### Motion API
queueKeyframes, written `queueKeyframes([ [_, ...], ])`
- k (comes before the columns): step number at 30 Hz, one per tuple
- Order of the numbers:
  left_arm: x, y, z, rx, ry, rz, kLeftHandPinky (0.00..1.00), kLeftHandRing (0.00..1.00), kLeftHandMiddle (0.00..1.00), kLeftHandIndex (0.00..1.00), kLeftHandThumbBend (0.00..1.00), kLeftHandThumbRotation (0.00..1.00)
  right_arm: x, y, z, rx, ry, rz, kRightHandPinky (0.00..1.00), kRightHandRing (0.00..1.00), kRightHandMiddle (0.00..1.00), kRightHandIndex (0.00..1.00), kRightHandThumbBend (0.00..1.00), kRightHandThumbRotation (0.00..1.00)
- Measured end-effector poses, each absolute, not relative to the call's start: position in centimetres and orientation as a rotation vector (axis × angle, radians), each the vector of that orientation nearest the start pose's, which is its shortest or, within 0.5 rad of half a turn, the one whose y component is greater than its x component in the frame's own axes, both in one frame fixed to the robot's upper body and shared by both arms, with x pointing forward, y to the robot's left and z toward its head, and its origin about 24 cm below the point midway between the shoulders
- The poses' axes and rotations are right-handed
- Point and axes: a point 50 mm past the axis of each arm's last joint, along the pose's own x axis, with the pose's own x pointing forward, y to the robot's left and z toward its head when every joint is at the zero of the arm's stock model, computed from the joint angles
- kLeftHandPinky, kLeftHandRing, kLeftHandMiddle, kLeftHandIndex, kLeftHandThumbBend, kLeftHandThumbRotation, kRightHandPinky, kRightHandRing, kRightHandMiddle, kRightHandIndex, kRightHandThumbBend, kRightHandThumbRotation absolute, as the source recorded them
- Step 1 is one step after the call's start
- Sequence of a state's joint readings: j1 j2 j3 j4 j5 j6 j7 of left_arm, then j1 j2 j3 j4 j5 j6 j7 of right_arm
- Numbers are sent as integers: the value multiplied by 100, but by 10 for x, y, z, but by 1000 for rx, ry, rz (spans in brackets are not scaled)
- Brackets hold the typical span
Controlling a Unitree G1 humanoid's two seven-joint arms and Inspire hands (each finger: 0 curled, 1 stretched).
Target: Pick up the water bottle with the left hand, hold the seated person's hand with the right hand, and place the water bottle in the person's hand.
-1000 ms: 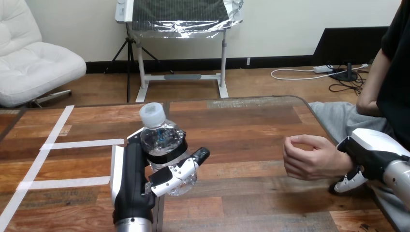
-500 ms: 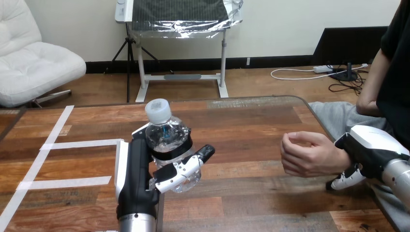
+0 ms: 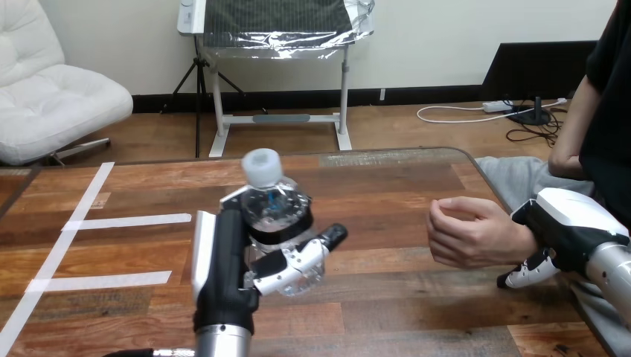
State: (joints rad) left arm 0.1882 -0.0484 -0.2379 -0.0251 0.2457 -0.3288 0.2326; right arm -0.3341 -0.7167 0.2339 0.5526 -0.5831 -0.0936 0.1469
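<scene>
Since the earlier frames the left hand has carried the water bottle rightward, from left of centre toward the middle of the frame. The person's hand has edged a little to the left to meet it.

The left hand's fingers are wrapped round the lower half of the bottle, and it is clasped against the palm. The white cap is uppermost and leans slightly to the upper left. The bottle sits in this grasp above the wooden counter, just left of centre and well apart from the person's hand.

The bottle is clear plastic. It probably has thin walls that give under a hard squeeze, and a smooth skin that could slip. Its weight depends on how much water it holds, which is hard to judge here. The firmest hold is likely around the middle, near the dark band. A low grasp like this one leaves the shoulder and neck free for the person to take.

At the right of the frame the person's hand is loosely curled, not yet spread to receive anything. The right hand lies against the wrist behind it. Whether it actually grips that wrist cannot be told.
</scene>
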Motion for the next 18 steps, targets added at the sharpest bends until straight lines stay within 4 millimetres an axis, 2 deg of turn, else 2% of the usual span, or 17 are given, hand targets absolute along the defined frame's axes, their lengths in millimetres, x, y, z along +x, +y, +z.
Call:
queueKeyframes([
  [18,211,88,43,112,-213,-42,33,38,43,44,67,0,298,-276,51,-1332,245,269,19,26,35,39,73,0],
])
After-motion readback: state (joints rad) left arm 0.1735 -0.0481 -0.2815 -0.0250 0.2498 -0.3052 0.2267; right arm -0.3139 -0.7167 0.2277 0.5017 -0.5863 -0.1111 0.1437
